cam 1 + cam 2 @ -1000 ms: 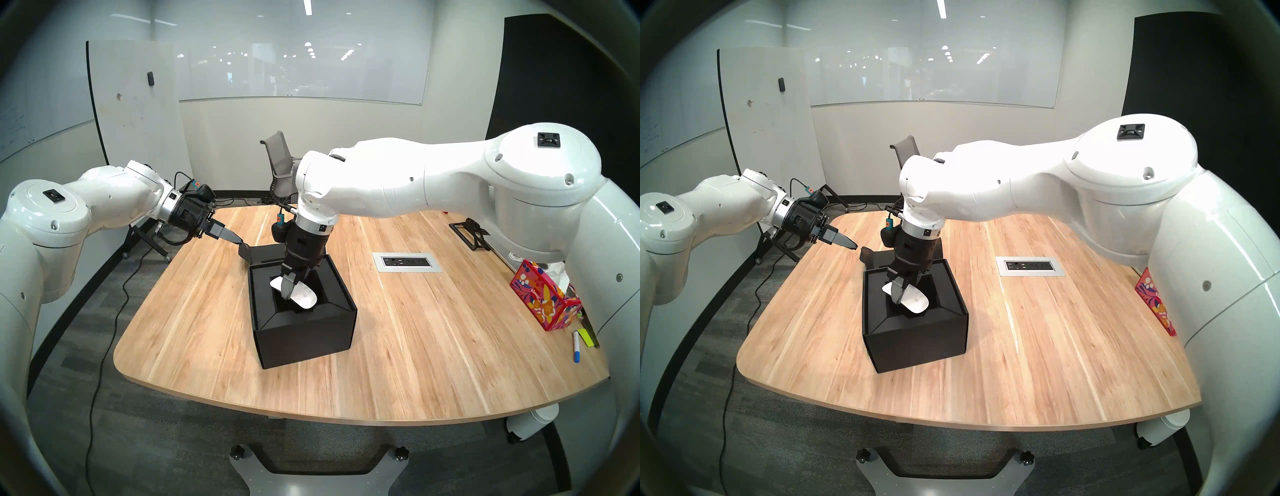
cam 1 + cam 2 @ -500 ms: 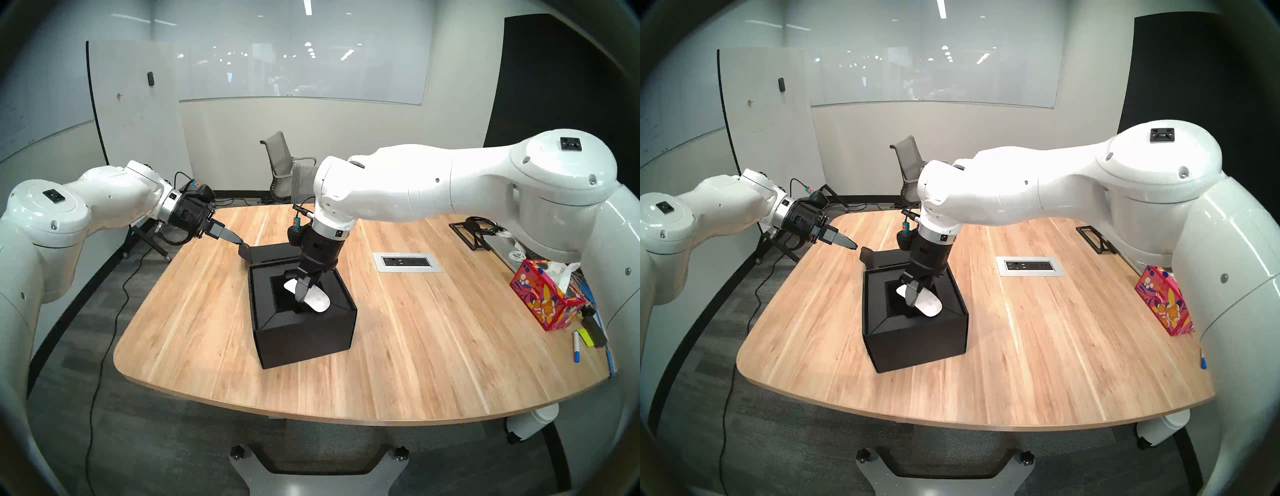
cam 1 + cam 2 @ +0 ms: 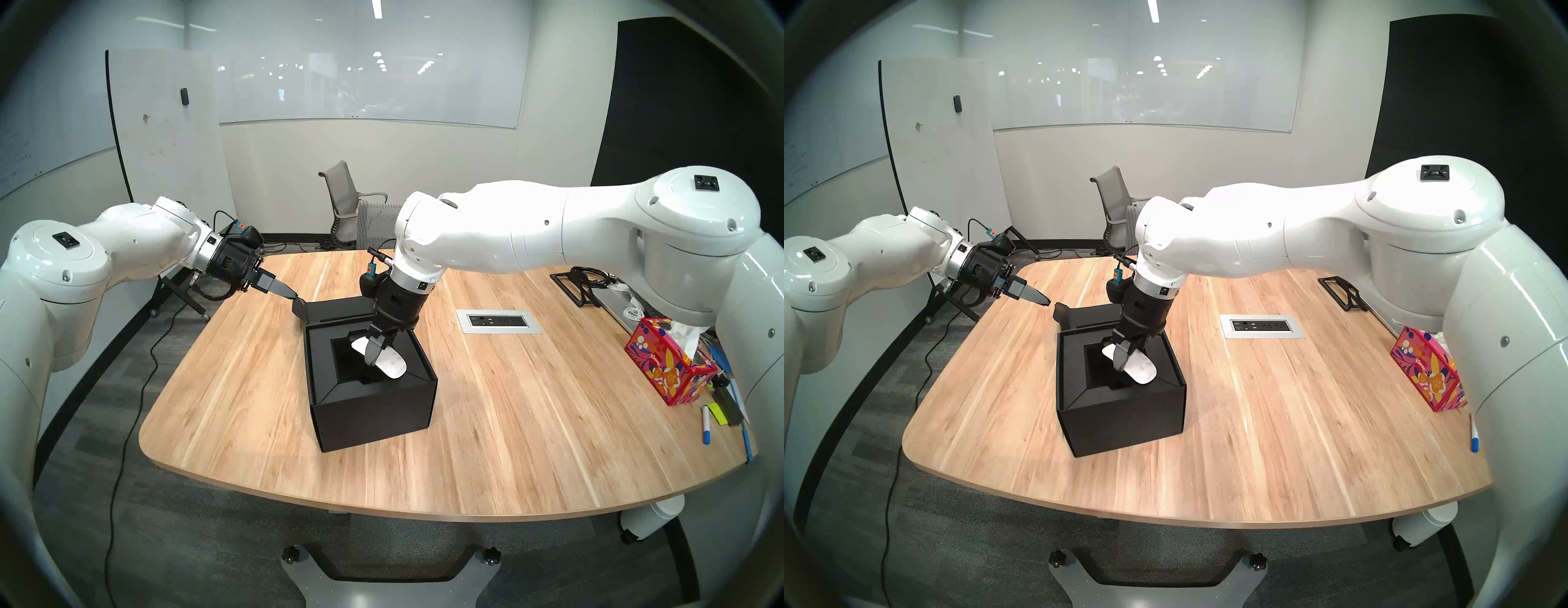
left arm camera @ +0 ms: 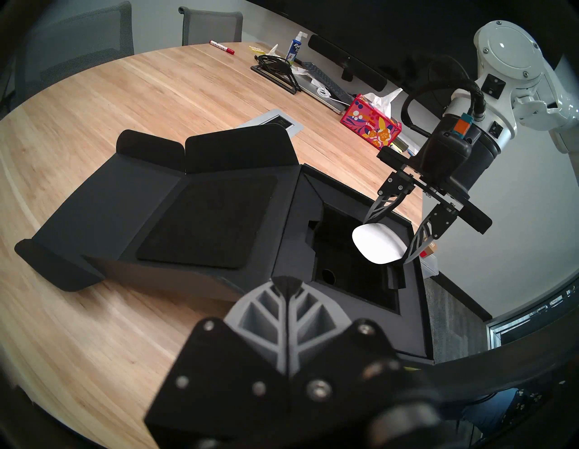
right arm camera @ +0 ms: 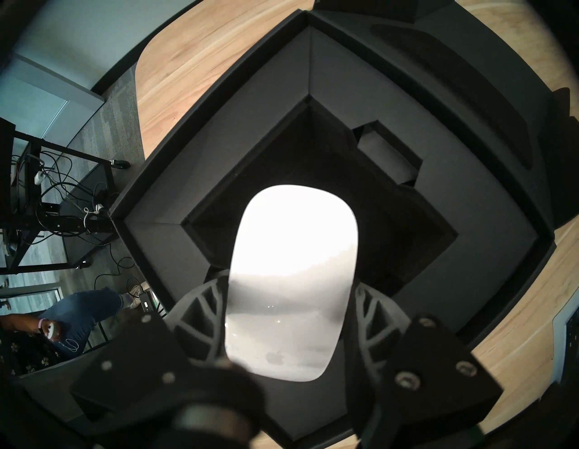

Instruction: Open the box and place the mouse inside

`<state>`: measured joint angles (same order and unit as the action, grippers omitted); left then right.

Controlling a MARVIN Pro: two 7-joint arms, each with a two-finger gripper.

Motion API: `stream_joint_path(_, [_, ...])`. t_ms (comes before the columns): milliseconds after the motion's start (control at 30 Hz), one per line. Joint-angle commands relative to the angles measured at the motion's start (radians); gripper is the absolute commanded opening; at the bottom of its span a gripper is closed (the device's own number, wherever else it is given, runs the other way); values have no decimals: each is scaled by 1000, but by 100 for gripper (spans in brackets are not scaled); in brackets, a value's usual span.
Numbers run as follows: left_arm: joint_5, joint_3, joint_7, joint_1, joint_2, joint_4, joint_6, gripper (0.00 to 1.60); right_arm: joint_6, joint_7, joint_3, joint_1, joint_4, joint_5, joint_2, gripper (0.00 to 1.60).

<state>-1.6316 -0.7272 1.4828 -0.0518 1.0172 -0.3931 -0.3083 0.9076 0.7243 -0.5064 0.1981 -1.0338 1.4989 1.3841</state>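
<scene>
The black box (image 3: 373, 407) stands open mid-table, its lid (image 3: 335, 312) folded back flat on the far side. My right gripper (image 3: 375, 354) is shut on the white mouse (image 3: 392, 366) and holds it tilted just above the right part of the black recessed insert (image 5: 470, 219). In the right wrist view the mouse (image 5: 294, 250) sits between both fingers (image 5: 203, 313) over the dark recess. My left gripper (image 3: 293, 297) is shut and empty, its tip in the air, clear of the lid's raised corner flap (image 3: 302, 308). From the left wrist view, the mouse (image 4: 376, 247) hangs over the recess.
A red floral tissue box (image 3: 666, 365), markers (image 3: 706, 426) and a black stand (image 3: 577, 284) crowd the table's right edge. A power outlet panel (image 3: 498, 321) is set into the tabletop right of the box. A grey chair (image 3: 348, 204) stands behind the table.
My right arm has carried the mouse to the right, from over the middle of the recess to over its right side. The left arm has stayed still.
</scene>
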Motion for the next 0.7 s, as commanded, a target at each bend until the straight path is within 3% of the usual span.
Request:
stream_joint_path(0, [-2, 8, 1, -20, 0, 0, -2, 0, -41, 34, 5, -11, 43, -11, 12, 0])
stream_joint_path(667, [1, 11, 1, -20, 0, 0, -3, 0, -94, 111, 0, -48, 133, -64, 50, 0])
